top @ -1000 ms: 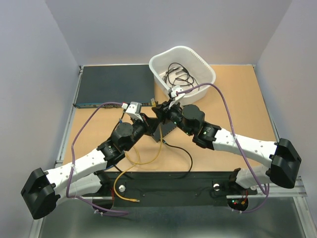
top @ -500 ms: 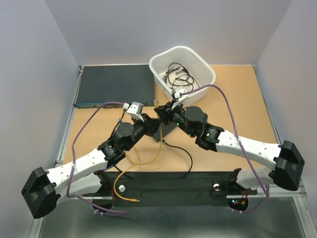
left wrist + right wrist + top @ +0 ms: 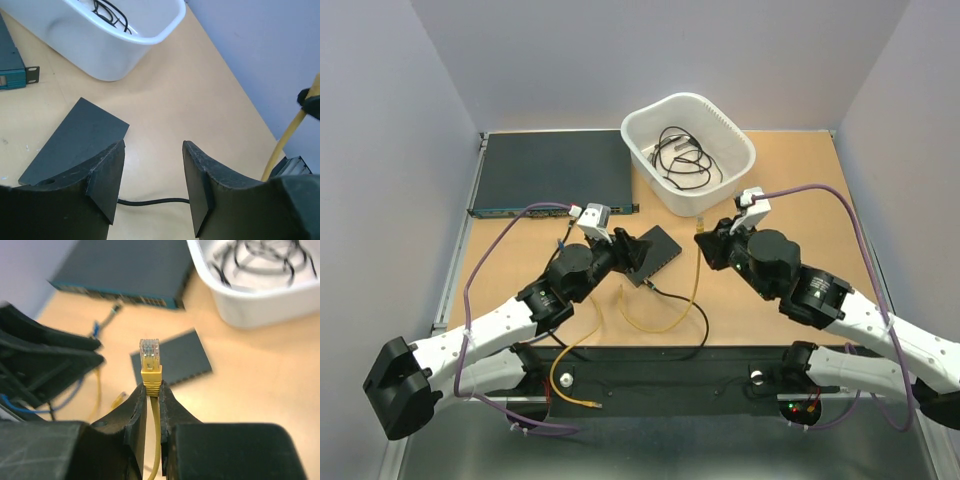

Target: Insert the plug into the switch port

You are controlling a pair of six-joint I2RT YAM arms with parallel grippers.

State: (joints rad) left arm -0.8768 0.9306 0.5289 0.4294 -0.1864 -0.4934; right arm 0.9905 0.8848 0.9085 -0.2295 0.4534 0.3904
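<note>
Plug [image 3: 150, 352] pinched by right gripper [image 3: 153, 390] in wrist view, tiny from above

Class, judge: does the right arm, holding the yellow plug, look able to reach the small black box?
Probably yes: the right gripper, shut on the yellow plug, faces the small black box with nothing between.

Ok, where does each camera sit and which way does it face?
Top: above and behind, looking down on the table; left arm and right arm show.
Left wrist: past the open left gripper toward the small black box and white bin.
Right wrist: past the right gripper, shut on the yellow plug, toward the box.
Shared: box, bin.
</note>
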